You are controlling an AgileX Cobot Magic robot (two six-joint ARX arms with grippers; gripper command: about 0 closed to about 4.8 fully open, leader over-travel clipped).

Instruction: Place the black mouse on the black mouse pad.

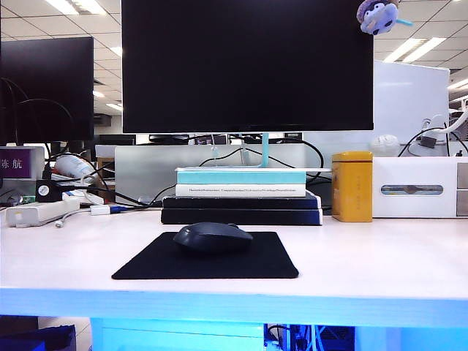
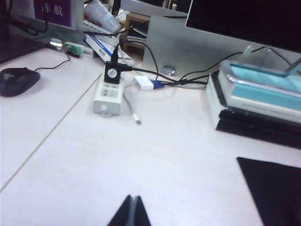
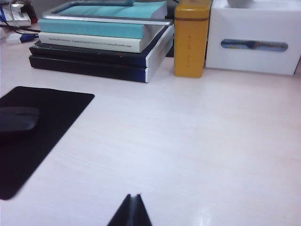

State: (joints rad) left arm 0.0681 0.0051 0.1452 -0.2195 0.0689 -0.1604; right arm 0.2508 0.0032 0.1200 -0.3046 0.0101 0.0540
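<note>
The left hand (image 2: 132, 212) is pinched shut and empty above bare white tabletop (image 2: 141, 165), to the left of the thin matte black rectangular mouse pad (image 1: 206, 256). In the middle, the small matte black domed mouse (image 1: 213, 237) rests on that pad, toward its back edge, so the placement looks done. On the right, the right hand (image 3: 133, 210) is likewise clenched on nothing over open tabletop beside the pad; the main risk I judge is an arm sweeping low across the pad and knocking the mouse off it.
</note>
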